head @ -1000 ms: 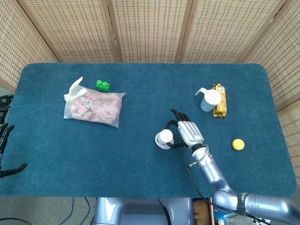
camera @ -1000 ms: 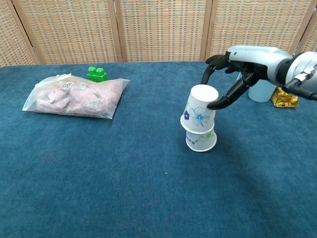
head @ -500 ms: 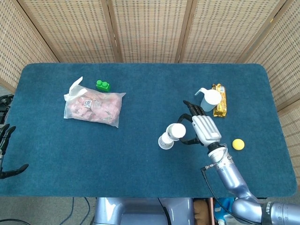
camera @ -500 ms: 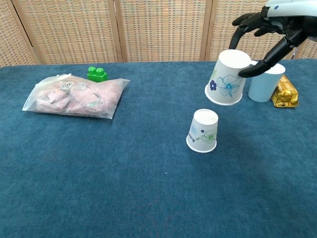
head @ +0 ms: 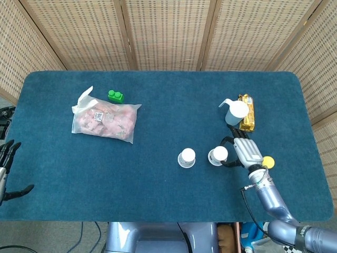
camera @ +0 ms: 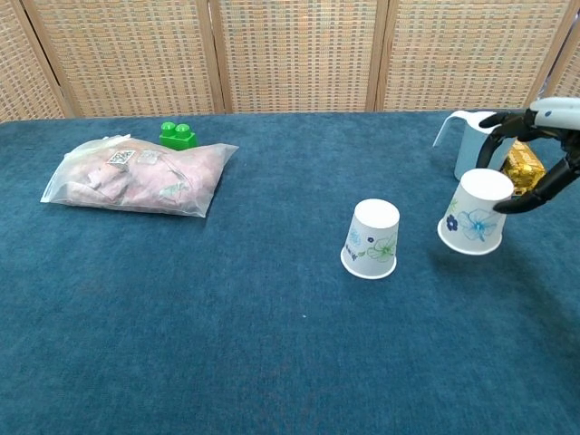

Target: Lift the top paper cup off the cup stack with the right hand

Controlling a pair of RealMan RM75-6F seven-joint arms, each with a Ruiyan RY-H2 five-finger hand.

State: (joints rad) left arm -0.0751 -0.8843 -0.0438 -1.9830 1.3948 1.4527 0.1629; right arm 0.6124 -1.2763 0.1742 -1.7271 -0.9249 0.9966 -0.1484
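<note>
Within right hand point(head: 246, 153) — top paper cup point(camera: 474, 224)

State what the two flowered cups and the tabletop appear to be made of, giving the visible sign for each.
Both the held cup and the standing cup look like matte white paper with printed flowers. The tabletop seems covered in blue felt-like fabric: fuzzy and non-reflective.

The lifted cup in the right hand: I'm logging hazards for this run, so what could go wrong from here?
1. The right hand holds the lifted cup tilted, only near its upturned base, so it could slip or land on its side.
2. The measuring jug and gold packet sit close behind; a swing backward might knock them.
3. The yellow ball lies beside the wrist and could be nudged rolling.
</note>
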